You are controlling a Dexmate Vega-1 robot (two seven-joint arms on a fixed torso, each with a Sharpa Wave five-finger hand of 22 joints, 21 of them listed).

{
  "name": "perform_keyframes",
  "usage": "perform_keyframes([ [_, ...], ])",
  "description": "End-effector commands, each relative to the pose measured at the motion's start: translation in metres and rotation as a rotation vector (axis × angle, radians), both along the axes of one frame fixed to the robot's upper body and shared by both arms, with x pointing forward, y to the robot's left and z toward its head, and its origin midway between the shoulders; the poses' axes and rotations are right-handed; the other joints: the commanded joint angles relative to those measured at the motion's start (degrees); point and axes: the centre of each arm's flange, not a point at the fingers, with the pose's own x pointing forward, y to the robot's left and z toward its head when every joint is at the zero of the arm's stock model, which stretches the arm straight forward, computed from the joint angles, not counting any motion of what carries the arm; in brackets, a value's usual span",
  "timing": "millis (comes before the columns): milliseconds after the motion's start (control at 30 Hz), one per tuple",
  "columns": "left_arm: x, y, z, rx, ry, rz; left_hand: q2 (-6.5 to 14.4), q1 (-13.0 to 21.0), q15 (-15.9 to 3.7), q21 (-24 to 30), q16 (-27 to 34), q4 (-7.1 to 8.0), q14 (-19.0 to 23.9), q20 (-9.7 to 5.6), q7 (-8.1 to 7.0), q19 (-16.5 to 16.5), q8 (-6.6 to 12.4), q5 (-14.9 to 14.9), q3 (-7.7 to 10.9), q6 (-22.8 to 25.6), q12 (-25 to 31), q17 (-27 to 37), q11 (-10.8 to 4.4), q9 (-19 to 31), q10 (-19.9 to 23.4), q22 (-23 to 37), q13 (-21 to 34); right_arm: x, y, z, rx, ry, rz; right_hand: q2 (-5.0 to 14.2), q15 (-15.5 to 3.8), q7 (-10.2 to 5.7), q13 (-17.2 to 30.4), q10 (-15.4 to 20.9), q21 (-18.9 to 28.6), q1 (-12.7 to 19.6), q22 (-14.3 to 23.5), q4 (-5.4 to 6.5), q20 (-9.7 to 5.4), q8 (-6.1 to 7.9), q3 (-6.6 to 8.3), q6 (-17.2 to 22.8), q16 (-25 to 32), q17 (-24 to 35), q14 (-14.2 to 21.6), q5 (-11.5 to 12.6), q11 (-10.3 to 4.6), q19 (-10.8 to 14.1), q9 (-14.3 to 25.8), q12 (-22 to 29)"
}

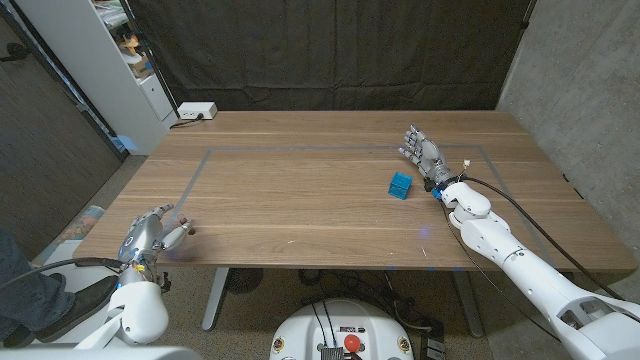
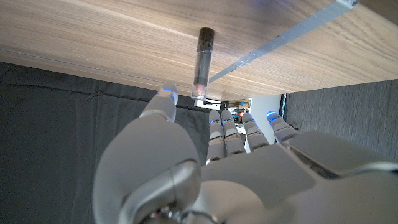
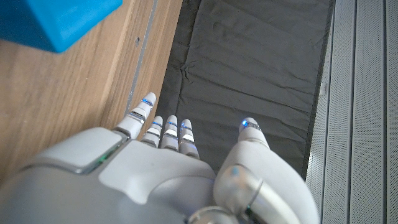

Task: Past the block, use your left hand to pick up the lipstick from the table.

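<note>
The lipstick (image 2: 202,59), a slim tube with a dark cap, lies on the wooden table (image 1: 300,215) near its front left corner; in the head view the lipstick (image 1: 189,228) is a small dark speck. My left hand (image 1: 150,236) sits just beside it with fingers apart, holding nothing. In the left wrist view one fingertip (image 2: 166,94) of the left hand (image 2: 211,168) is close to the tube's near end. The blue block (image 1: 401,184) stands right of centre. My right hand (image 1: 422,152) is open just beyond it, and the block (image 3: 56,22) appears beside that right hand (image 3: 161,168) in the right wrist view.
A grey tape line (image 1: 200,172) marks a rectangle on the tabletop. A white power box (image 1: 195,112) sits at the back left edge, with a white shelf unit (image 1: 110,60) behind it. A person's leg (image 1: 25,290) is at the front left, off the table.
</note>
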Motion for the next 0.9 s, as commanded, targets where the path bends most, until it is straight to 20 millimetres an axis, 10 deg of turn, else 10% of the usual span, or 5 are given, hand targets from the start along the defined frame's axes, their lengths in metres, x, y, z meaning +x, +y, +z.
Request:
perform_keyframes([
  [33, 0.004, -0.002, 0.002, 0.007, 0.008, 0.014, 0.2, 1.3, -0.37, 0.3, 0.5, 0.31, 1.4, -0.11, -0.17, 0.5, 0.43, -0.2, -0.02, 1.5, 0.7, 0.1, -1.10, 0.3, 2.0, 0.3, 0.2, 0.003, 0.001, -0.001, 0.005, 0.004, 0.001, 0.21, 0.29, -0.44, 0.2, 0.1, 0.2, 0.6, 0.2, -0.31, 0.01, -0.13, 0.28, 0.2, 0.1, 0.1, -0.1, 0.3, -0.01, 0.0, 0.1, 0.1],
  [900, 0.014, -0.009, 0.006, 0.009, 0.029, 0.020, 1.4, 6.7, -2.02, 0.3, 1.0, -0.12, 6.3, -1.40, -2.64, 2.2, 1.54, -0.6, 0.55, 8.3, 2.2, -0.1, -5.27, 0.5, 9.9, 0.3, 0.7, 0.008, -0.006, -0.003, 0.018, 0.008, -0.004, 0.23, 0.28, -0.55, 0.2, 0.1, 0.2, 0.6, 0.2, -0.37, 0.01, -0.09, 0.24, 0.3, 0.1, 0.1, 0.0, 0.3, -0.11, 0.0, 0.1, 0.1],
])
